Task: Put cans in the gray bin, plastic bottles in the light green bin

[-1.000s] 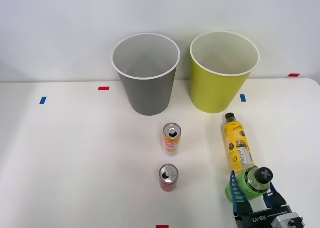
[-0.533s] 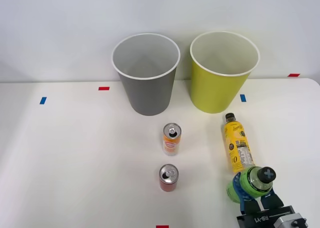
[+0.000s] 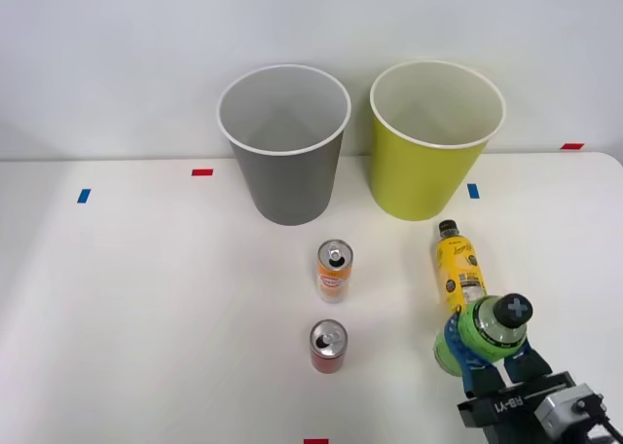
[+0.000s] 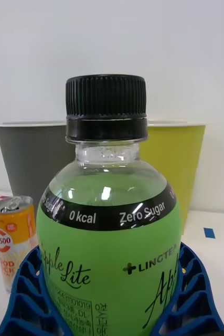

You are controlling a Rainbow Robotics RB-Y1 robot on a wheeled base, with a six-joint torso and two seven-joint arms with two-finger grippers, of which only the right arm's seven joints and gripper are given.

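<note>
My right gripper [image 3: 484,364] is shut on the bright green plastic bottle [image 3: 479,341], holding it upright near the table's front right; the blue fingers [image 4: 25,294] hug the bottle [image 4: 109,262] on both sides. Just behind it the yellow bottle [image 3: 458,272] lies on the table. The orange-and-white can [image 3: 334,270] and the red can [image 3: 327,346] stand upright mid-table; the orange can [image 4: 12,239] also shows beside the bottle. At the back stand the gray bin [image 3: 284,147] and, to its right, the light green bin [image 3: 430,142].
Small red tape marks [image 3: 202,172] and blue tape marks [image 3: 84,196] dot the white table [image 3: 146,308]. A white wall rises behind the bins. The left half of the table is bare.
The gripper has lifted the green bottle slightly and it now sits a little higher and farther back, overlapping the yellow bottle's lower end. Cans and bins have not moved.
</note>
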